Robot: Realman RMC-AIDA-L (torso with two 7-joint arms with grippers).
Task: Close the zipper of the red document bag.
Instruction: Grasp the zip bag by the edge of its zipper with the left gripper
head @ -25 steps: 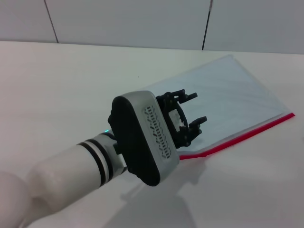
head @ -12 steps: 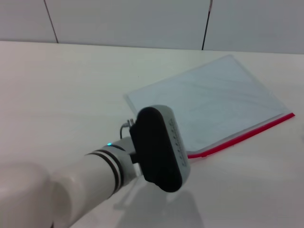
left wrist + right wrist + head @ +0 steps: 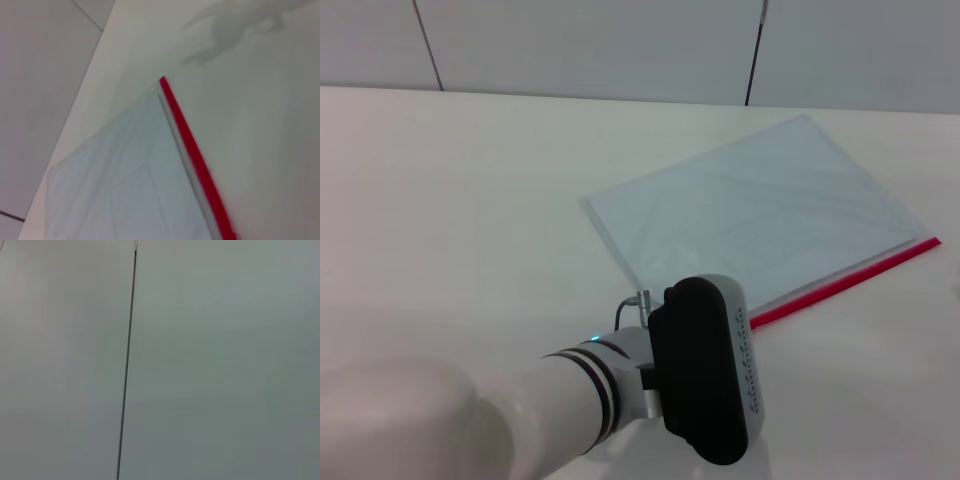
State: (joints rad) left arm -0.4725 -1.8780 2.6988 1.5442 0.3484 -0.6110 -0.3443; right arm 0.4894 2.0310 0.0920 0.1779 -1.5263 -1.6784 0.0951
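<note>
Table (image 3: 470, 200), plain and off-white, bears the red document bag (image 3: 750, 215) lying flat, its zipper (image 3: 845, 281) along the near edge, below a panelled wall (image 3: 620, 45). The left gripper's housing (image 3: 705, 380) hangs beside the zipper's near end; its fingers are part open.

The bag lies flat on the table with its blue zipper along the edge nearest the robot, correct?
Not quite: the zipper is red, not blue, as the head view shows. The bag does lie flat on the table, zipper edge nearest the robot.
</note>
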